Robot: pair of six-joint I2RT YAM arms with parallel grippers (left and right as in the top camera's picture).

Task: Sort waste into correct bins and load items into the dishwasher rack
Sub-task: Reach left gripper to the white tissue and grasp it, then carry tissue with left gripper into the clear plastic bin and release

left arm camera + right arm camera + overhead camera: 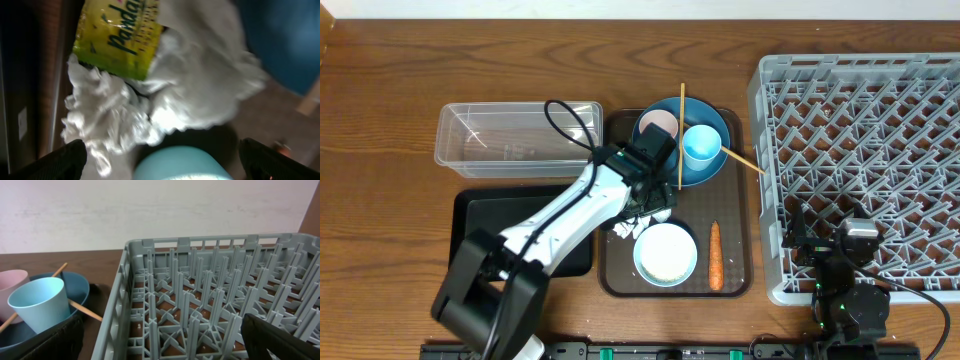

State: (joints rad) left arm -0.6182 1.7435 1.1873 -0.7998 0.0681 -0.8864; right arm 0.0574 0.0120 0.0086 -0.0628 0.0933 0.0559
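Note:
My left gripper [645, 208] is open, low over the crumpled white tissue [623, 230] on the brown serving tray [740, 285]. In the left wrist view its fingers [160, 159] straddle the tissue [195, 85], the yellow wrapper [117, 40] and the rim of the pale blue bowl [182, 165]. The bowl [666, 252] holds rice. The carrot [716, 255] lies to its right. The blue plate [715, 125] carries the pink cup [660, 125], the light blue cup [701, 147] and two chopsticks [681, 110]. My right gripper [825, 240] is open and empty at the grey rack's [865, 120] front-left corner.
The clear tub [515, 135] stands left of the plate, with the black tray [480, 215] in front of it under my left arm. The right wrist view shows the rack's pegs [210, 295], the light blue cup [40, 305] and the plate [80, 287].

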